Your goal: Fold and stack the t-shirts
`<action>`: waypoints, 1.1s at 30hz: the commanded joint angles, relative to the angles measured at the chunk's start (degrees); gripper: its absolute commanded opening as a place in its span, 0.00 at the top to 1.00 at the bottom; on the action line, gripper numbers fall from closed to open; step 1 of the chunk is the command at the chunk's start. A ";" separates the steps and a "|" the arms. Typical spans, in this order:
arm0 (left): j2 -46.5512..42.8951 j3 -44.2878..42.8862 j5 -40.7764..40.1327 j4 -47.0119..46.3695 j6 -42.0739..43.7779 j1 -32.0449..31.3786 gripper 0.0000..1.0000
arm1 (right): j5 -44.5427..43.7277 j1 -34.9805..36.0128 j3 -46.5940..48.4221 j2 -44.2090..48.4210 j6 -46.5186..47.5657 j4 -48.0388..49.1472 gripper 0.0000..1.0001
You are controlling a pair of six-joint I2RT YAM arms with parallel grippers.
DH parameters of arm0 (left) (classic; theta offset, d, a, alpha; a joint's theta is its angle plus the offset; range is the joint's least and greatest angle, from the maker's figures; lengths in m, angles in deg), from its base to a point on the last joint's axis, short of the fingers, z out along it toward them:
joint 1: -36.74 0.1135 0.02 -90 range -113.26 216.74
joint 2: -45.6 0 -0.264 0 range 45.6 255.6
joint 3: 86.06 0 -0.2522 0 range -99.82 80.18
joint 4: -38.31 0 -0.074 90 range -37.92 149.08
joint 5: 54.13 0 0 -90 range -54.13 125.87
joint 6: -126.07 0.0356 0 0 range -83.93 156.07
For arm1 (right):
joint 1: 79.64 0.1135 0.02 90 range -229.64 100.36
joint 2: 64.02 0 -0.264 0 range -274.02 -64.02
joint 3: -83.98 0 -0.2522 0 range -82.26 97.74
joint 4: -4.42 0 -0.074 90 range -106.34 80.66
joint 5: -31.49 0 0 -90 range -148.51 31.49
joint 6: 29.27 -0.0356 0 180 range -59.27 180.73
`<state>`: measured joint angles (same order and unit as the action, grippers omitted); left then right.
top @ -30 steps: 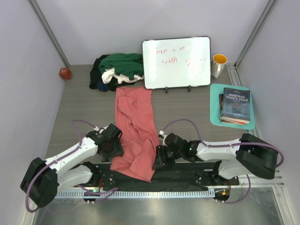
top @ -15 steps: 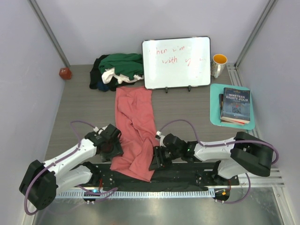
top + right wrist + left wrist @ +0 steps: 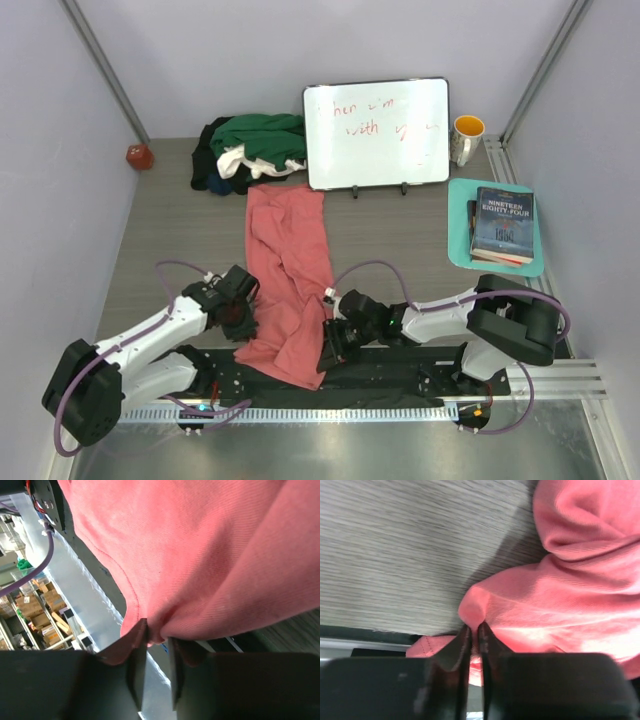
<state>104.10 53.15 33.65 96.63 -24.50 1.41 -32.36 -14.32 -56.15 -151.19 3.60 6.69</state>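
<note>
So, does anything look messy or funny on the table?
Yes. The pink shirt lies rumpled in a long strip, its near end spilling off the table onto the dark strip in front. At the back left, the other shirts sit in a crumpled heap, not folded. Nothing looks broken.

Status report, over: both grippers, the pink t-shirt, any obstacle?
Left gripper shut on salmon-pink t-shirt, near left corner. Right gripper shut on its near right edge. Shirt lies crumpled, unfolded. Whiteboard stands beyond its far end.
</note>
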 commanded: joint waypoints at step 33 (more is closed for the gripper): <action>-11.30 -18.15 10.65 21.98 0.37 0.18 1.00 | -4.44 0.51 6.15 20.20 1.75 -19.19 0.98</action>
<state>93.58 37.48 42.02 116.22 -23.59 1.41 -36.01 -14.12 -53.00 -133.18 4.87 -10.80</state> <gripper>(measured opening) 0.010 0.042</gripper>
